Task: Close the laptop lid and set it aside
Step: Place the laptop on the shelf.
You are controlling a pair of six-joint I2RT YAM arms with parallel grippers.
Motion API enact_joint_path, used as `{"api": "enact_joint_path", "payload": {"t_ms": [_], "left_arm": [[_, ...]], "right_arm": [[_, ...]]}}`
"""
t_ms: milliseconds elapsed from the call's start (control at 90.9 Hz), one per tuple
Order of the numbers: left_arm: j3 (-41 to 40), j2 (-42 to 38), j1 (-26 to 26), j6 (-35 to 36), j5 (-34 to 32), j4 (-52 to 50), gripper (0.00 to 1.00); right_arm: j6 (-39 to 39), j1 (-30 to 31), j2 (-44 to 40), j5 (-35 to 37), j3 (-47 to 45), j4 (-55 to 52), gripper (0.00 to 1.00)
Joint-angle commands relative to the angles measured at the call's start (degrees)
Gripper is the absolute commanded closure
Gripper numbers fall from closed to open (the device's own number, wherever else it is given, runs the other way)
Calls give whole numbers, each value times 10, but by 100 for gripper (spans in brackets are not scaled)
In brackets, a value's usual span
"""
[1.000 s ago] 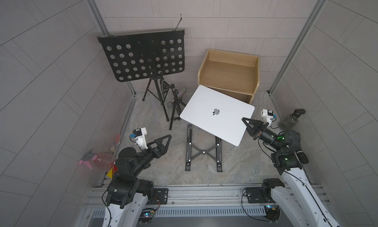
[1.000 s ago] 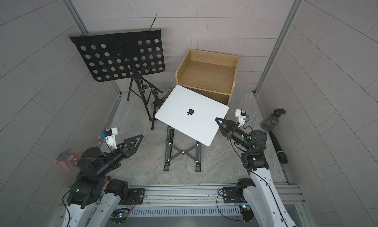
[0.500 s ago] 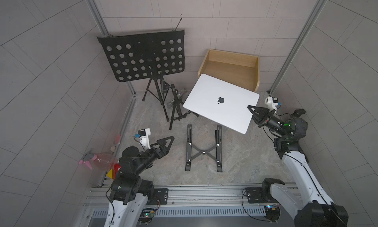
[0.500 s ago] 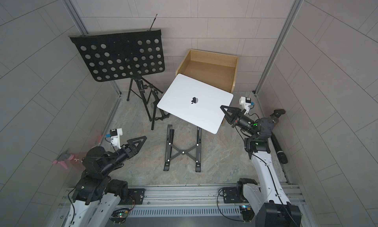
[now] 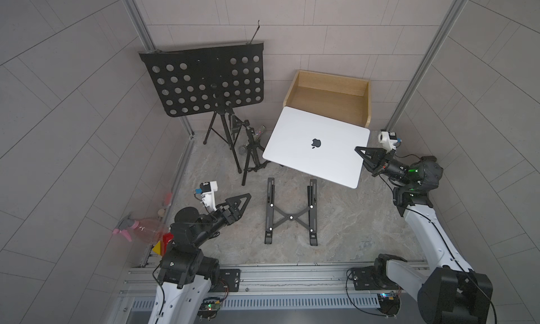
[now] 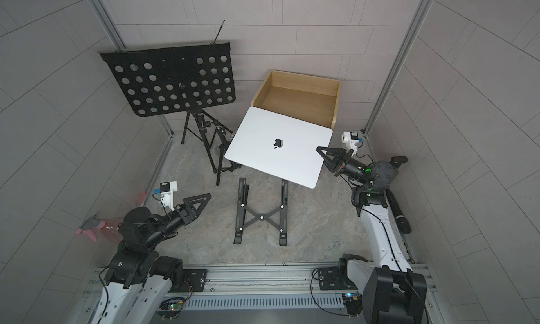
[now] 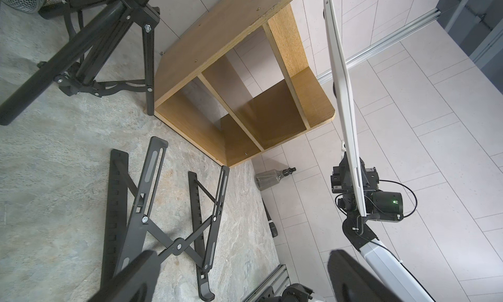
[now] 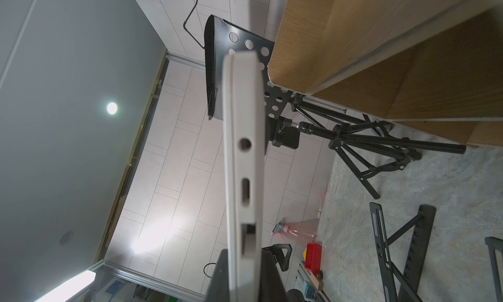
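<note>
While the right gripper (image 5: 360,151) clamps the closed laptop (image 5: 315,146) aloft near the tabletop's (image 5: 350,226) far right corner, likely to set it aside, the left gripper (image 5: 244,198) hangs open, empty.

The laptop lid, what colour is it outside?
The laptop lid is silver-white with a dark logo, clearest in a top view.

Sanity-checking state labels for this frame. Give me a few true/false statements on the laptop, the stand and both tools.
1. The laptop lid is closed. True.
2. The laptop rests on the folding stand. False: the right tool holds it in the air, off the stand.
3. The left tool is open and empty. True.
4. The right tool is open. False: it is shut on the laptop's edge.
</note>
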Motion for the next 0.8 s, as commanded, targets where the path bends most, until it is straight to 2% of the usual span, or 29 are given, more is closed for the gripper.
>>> {"api": "enact_joint_path", "payload": {"t_ms": [0,121,286,451,594,793], "left_arm": [[-10,-2,-1,1,10,15,0],[-13,-4,-1,-3,9,18,0],[-15,-5,-1,-7,12,24,0],[-18,-9,-1,-12,12,26,0],[-20,-10,-1,-15,13,26,0],[-21,-12,-1,-16,13,25,0]], "right_arm": [[-13,-7,-59,83,24,39,100],[-79,-6,-130,144,10,-75,100],[-95,-1,-219,244,-29,-159,100],[-117,28,-268,325,-43,-220,100],[-169,101,-296,439,-49,-263,100],[-263,253,-284,601,-42,-270,100]]}}
